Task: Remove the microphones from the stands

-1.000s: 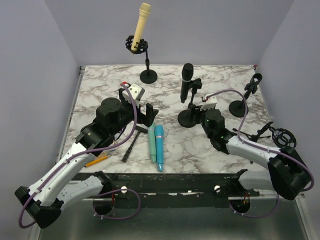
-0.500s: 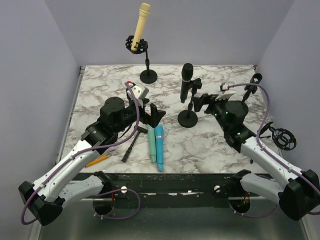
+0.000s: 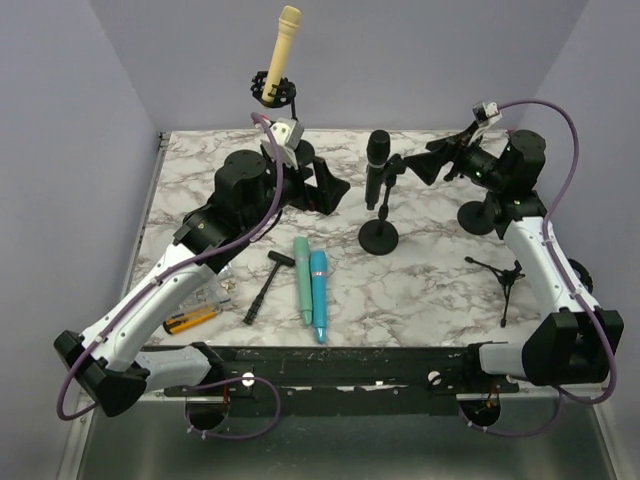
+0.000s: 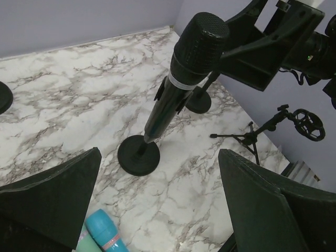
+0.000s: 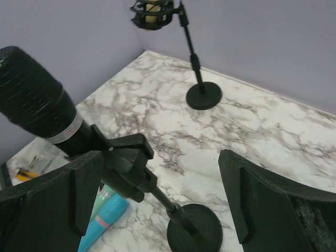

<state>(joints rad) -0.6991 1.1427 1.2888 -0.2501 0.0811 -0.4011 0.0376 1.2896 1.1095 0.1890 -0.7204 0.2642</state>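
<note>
The black mic (image 3: 376, 165) sat clipped in its stand (image 3: 379, 236) near the middle of the table (image 3: 440, 290), head up and leaning slightly. The left gripper (image 3: 318, 194) hung spread wide just left of it. The right gripper (image 3: 428, 163) hung spread wide beside its head, and neither touched the mic or held anything.

A white worktop (image 3: 430, 290) with grey wavy lines lies under the left hand (image 3: 328, 195) and the right hand (image 3: 412, 168). Plain light-purple walls stand round it: the back wall (image 3: 420, 60) beyond both hands, the left wall (image 3: 60, 150) past the left hand, the right wall (image 3: 600, 90) past the right hand. The light is soft and even.
</note>
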